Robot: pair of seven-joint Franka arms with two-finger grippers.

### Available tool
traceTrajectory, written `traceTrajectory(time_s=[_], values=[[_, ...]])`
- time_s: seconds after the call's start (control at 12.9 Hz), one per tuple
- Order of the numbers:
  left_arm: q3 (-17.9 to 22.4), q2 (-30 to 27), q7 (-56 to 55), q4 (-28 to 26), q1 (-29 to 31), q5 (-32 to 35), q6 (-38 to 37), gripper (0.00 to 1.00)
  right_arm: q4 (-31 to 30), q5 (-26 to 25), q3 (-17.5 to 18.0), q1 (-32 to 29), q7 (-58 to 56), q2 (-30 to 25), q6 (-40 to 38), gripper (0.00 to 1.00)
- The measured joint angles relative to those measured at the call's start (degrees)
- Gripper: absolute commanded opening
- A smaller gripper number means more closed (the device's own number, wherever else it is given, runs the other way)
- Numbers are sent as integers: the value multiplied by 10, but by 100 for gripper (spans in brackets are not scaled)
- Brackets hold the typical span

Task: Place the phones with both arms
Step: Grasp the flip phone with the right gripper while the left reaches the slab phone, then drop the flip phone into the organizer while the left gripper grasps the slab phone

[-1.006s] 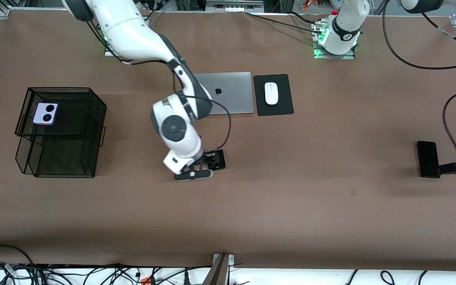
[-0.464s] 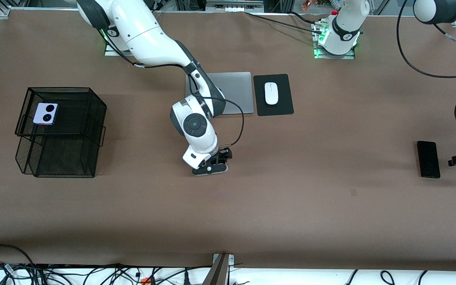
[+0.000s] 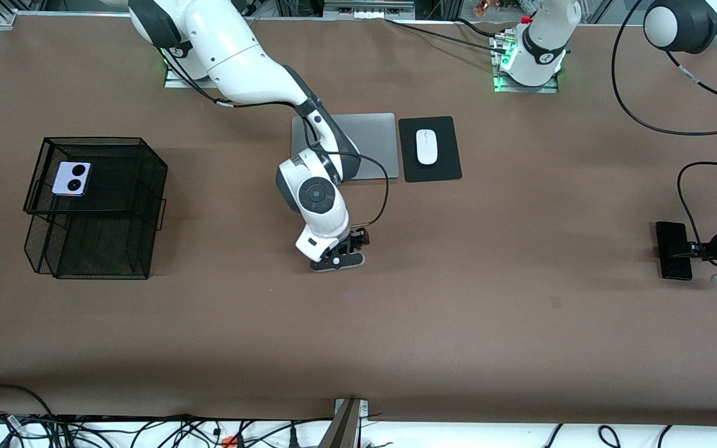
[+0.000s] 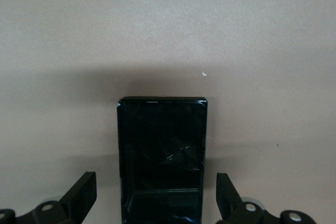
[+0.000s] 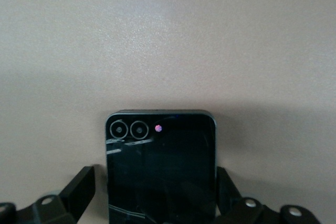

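Right claw point(image 5: 155, 203) straddles the small squarish black phone point(image 5: 161, 166) near the grey laptop point(image 3: 365, 140), unclenched for gripping; left claw point(image 4: 156, 203), released, straddles the long black slab phone point(image 4: 161, 158).

I work in a robotics lab: my two white arms point(image 3: 240, 56) are bolted to a brown-covered table point(image 3: 458, 323), with aluminium framing point(image 3: 346, 429) and tangled cables point(image 3: 147, 429) along its edge.

The long black phone point(image 4: 161, 156) lies flat between the left pincer's point(image 4: 157, 203) spread fingers point(image 4: 81, 195).
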Motion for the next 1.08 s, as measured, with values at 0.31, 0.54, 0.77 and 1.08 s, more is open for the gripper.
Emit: traceTrajectory(time_s=[0.31, 0.54, 0.77, 1.08], values=[[0, 0, 14, -6, 1, 0, 0, 100, 1, -1, -3, 0, 20, -8, -5, 36], [0, 0, 16, -9, 2, 0, 1, 100, 15, 0, -26, -1, 58, -24, -48, 36], [1, 0, 16, -18, 3, 0, 10, 100, 22, 1, -85, -18, 64, -89, -171, 36], [1, 3, 16, -30, 3, 0, 18, 100, -3, 1, -146, -71, 24, -157, -294, 35]])
